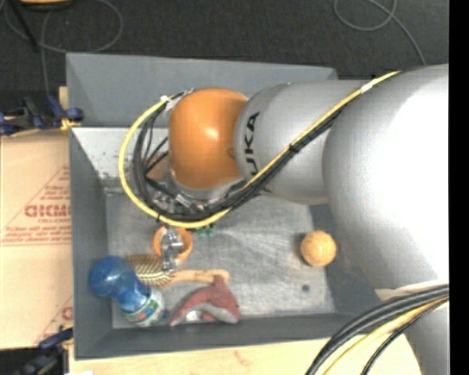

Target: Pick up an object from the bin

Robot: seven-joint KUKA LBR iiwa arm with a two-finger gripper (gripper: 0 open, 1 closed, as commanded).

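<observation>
Starting at the left of the grey bin (86, 233), you have a blue bottle (113, 280) lying on its side in the near left corner, its rounded blue end toward the left wall and its labelled end pointing down toward the near wall. Just right of it lies a brush (152, 270), its pale bristle head touching the bottle and its wooden handle running off to the right along the floor. Directly above the bristle head you see the hand (171, 250), hanging low over the left middle of the bin floor, on top of a small orange round thing (185, 246). This may be a shallow cup or a ring, but the hand covers too much of it for you to be sure. You cannot tell from this angle whether the hand is open or closed, nor whether it grips the orange thing. The brush lies just beside that thing on its near side, so the two crowd each other there. Below the brush handle, against the near wall, a red toy sea animal lies. Further right, well apart from the rest, a tan ball (318, 249) rests alone on the floor. Above the hand, the orange wrist cover (203, 139) with its looped yellow cable (125, 162) hides the far part of the bin, and the silver arm (313, 147) spans the right side.
</observation>
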